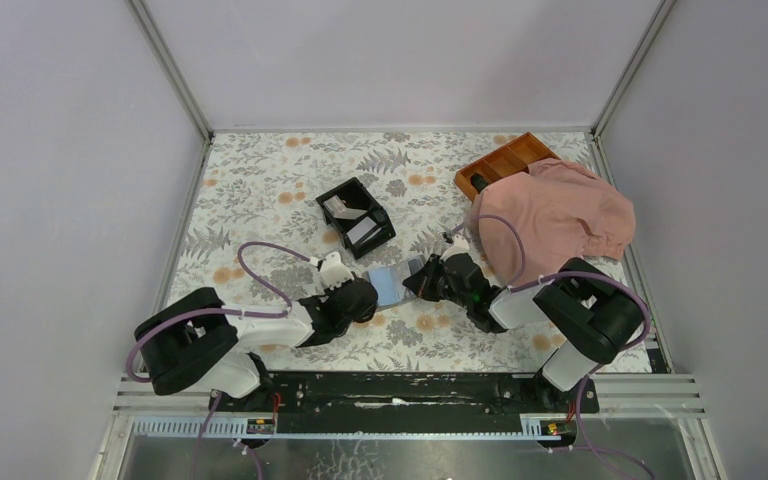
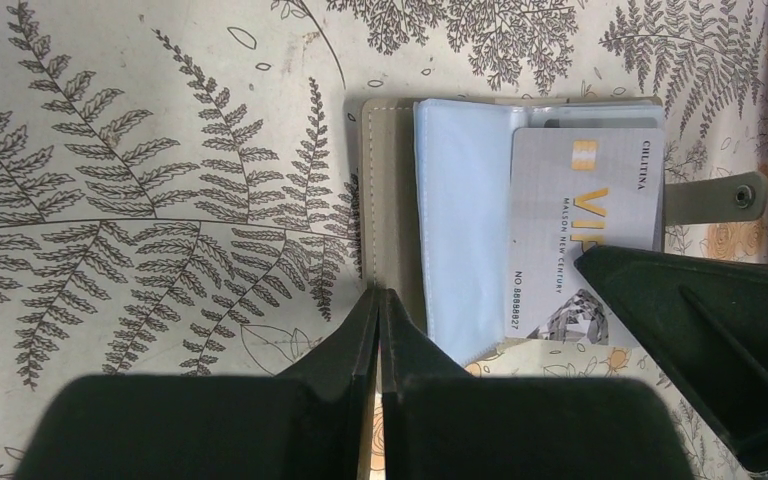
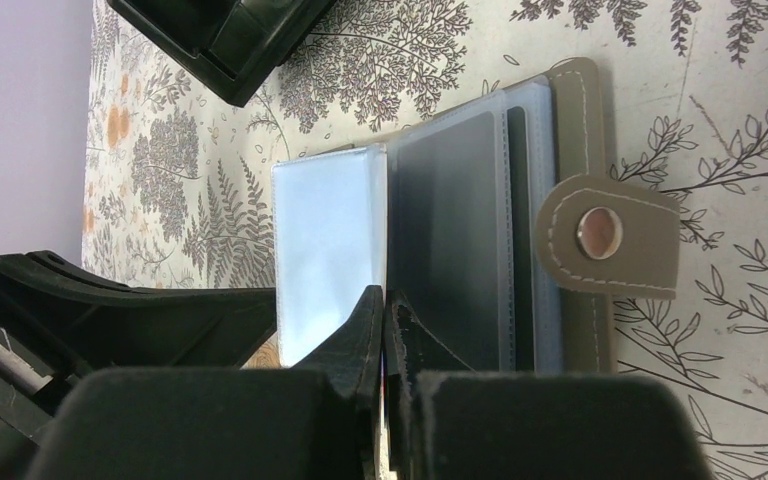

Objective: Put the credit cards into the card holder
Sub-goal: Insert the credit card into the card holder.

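Left gripper (image 2: 378, 305): jaws pressed together, tips at near edge of card holder (image 2: 460, 190) cover. Can't tell if I'm nipping the cover.

Holder lies open, flat, just ahead of both sets of jaws and between them.

Right gripper (image 3: 385, 305): jaws pinching credit card (image 2: 582, 215), pale sliver showing between them. Card reaches ahead of tips, over holder's clear sleeves.

Snap tab (image 3: 605, 235) just right of right jaws. Black box (image 1: 356, 215) beyond left jaws, apart.

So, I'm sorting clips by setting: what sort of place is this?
Likely a lab test cell: plain grey walls on metal rails box in a floral-cloth table, with the left arm and right arm bolted to its near edge.
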